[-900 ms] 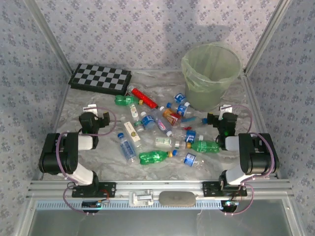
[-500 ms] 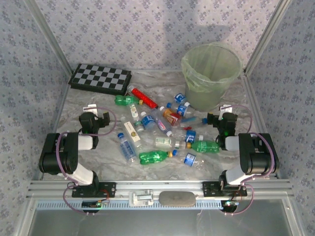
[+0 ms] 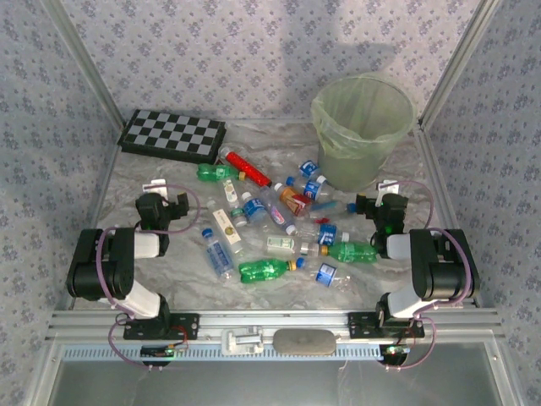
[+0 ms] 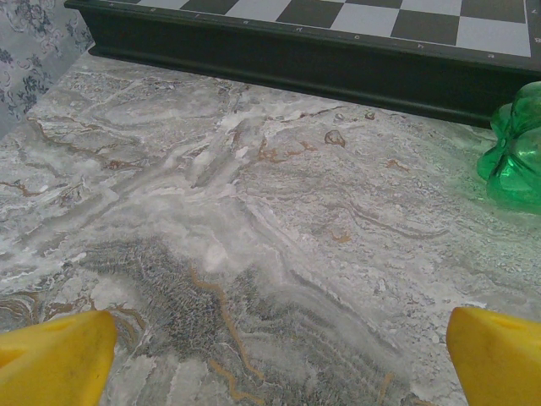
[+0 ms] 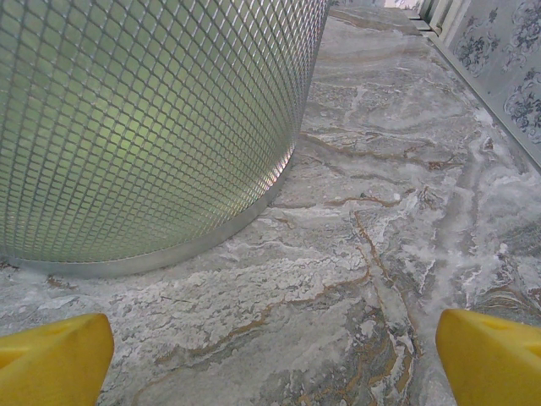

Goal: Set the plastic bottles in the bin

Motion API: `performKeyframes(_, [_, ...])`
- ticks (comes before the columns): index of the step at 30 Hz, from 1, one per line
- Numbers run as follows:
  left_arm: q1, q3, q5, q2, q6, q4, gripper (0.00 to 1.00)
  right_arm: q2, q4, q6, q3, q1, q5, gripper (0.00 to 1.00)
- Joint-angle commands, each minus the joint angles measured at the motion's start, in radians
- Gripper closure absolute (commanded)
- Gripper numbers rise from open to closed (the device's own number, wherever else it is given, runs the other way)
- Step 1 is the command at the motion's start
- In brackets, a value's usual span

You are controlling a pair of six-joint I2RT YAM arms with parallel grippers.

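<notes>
All jaws are spread and empty; the green bottle (image 3: 351,251) lies crosswise, left of and behind the right gripper (image 5: 270,355).

The top view looks down from high behind; low, forward-facing wrist views share its flat black-and-white checkerboard (image 4: 338,51) (left) and round mesh bin with a pale green liner (right).

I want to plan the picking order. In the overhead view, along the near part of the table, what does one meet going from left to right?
The left hand → leftmost clear bottle → nearest green bottle → nearest blue-labelled bottle → right hand.
</notes>
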Motion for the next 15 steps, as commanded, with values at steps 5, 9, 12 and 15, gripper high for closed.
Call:
performKeyframes(5, [-0.013,0.044,-0.047,-0.032,0.002,-0.036,0.0,-0.06,-0.043,0.017,0.034,0.012,0.063,0.0])
performKeyframes(9, [-0.025,0.141,-0.1,-0.143,-0.002,-0.276,0.0,-0.16,-0.245,0.03,0.109,0.017,0.111,0.0])
performKeyframes(12, [-0.053,0.165,-0.136,-0.208,-0.02,-0.339,0.0,-0.222,-0.353,0.061,0.152,0.033,0.159,0.0])
performKeyframes(15, [-0.073,0.206,-0.125,-0.262,-0.117,-0.441,0.0,-0.306,-0.543,0.122,0.214,0.055,0.161,0.0])
